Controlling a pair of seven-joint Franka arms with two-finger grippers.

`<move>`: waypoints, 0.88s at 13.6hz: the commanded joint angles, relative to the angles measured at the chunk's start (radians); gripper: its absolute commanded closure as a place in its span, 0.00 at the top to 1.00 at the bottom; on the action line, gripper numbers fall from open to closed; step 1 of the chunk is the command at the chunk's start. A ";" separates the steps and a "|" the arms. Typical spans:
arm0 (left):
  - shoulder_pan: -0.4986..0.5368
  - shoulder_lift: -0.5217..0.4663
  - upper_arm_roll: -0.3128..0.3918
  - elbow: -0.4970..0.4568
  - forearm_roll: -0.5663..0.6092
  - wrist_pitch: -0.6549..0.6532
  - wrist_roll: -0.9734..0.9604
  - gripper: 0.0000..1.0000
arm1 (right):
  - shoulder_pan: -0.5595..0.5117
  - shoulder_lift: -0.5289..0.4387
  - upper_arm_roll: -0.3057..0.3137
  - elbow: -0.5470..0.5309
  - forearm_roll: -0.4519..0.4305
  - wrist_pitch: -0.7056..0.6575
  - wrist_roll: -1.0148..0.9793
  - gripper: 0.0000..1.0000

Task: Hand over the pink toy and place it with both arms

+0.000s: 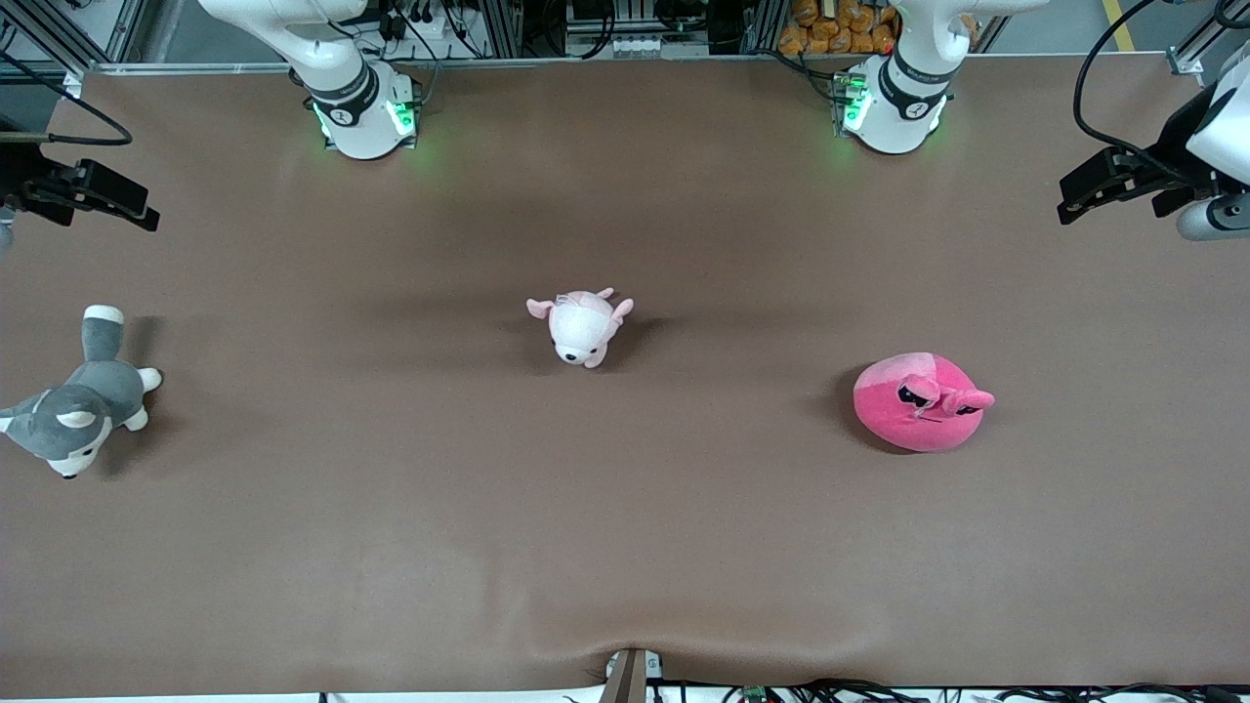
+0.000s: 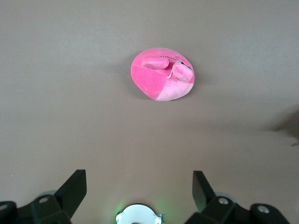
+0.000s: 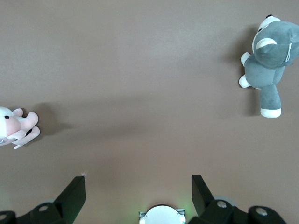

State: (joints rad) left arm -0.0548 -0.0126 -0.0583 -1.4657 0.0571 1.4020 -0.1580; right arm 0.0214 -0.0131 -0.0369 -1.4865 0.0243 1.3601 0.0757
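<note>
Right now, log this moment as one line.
pink toy: on table, ungrasped | left tool: open, raised, waiting | right tool: open, raised | handover: not begun
</note>
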 commanded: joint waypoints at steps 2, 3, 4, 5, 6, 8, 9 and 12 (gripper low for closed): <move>0.006 0.005 0.000 0.018 -0.013 -0.017 0.023 1.00 | -0.015 -0.002 0.006 0.002 0.017 0.001 0.007 1.00; 0.006 0.005 0.002 0.018 -0.014 -0.017 0.022 1.00 | -0.014 -0.002 0.006 0.002 0.017 0.001 0.007 1.00; 0.006 0.005 0.003 0.018 -0.014 -0.017 0.020 1.00 | -0.014 -0.002 0.006 0.002 0.017 0.002 0.007 1.00; 0.004 0.006 0.003 0.018 -0.013 -0.017 0.017 1.00 | -0.015 -0.002 0.006 0.002 0.017 0.002 0.007 1.00; 0.006 0.006 0.005 0.013 -0.011 -0.017 0.020 1.00 | -0.017 -0.002 0.006 0.002 0.017 0.002 0.009 1.00; 0.004 0.020 0.003 0.008 -0.013 -0.017 0.020 1.00 | -0.015 -0.001 0.006 0.002 0.017 0.002 0.007 1.00; 0.001 0.026 0.003 0.008 -0.013 -0.017 0.021 1.00 | -0.014 -0.002 0.006 0.003 0.017 0.002 0.007 1.00; 0.000 0.026 0.000 0.010 -0.011 -0.018 0.008 1.00 | -0.014 -0.002 0.006 0.003 0.017 0.002 0.007 1.00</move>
State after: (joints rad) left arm -0.0558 0.0119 -0.0585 -1.4699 0.0571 1.3982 -0.1580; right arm 0.0208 -0.0131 -0.0373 -1.4865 0.0243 1.3606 0.0757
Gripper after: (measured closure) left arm 0.000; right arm 0.000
